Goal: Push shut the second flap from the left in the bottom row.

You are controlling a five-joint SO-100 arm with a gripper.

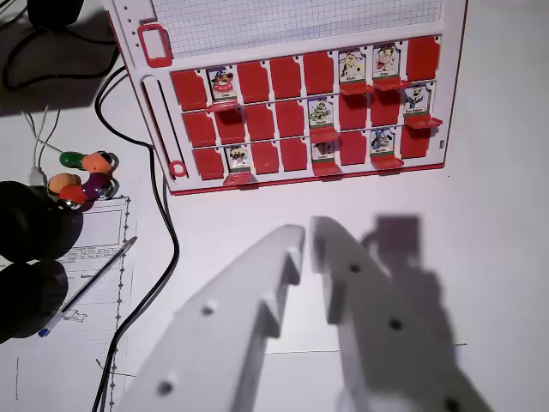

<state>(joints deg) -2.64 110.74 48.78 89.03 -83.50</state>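
Note:
A red flap board (pixel 176 120) lies on the white table at the top of the wrist view, with three rows of flaps. In the bottom row, the second flap from the left (pixel 238 158) stands open and shows a small character picture. Two more flaps to its right in that row, one (pixel 324 152) and another (pixel 383 142), are open too. My white gripper (pixel 309 233) fills the lower middle, below the board and apart from it. Its jaws are together with only a thin slit between them, and nothing is held.
A black cable (pixel 163 215) runs down the left of the board. Left of it lie coloured beads (pixel 86 176), a pen (pixel 86 287) on a printed sheet (pixel 99 227), and dark rounded objects (pixel 30 223). Bare white table lies between gripper and board.

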